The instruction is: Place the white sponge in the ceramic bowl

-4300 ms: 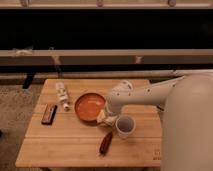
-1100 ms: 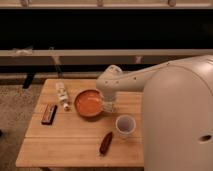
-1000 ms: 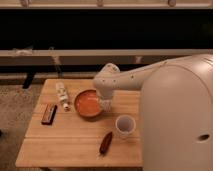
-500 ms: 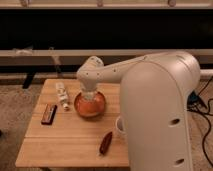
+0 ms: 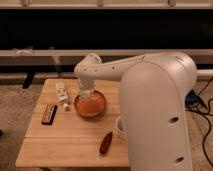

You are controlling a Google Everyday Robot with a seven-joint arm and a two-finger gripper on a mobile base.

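Wooden table (image 5: 60, 145): ceramic bowl (image 5: 90, 106) under hand (image 5: 85, 93), bottle (image 5: 62, 94).

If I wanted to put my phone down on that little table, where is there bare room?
Bare wood runs along the front of the table, left of the reddish-brown object, below the dark flat object. It is crowded by the ceramic bowl, where the tool hangs, with the small white bottle beside it.

The table (image 5: 75, 137) is made of pale, matt wooden planks (the grain is visible). A glossy orange-brown glaze is shown inside the ceramic bowl (image 5: 90, 105). Above it, the gripper (image 5: 85, 93) is carried on an arm (image 5: 150, 95) cased in smooth white plastic.
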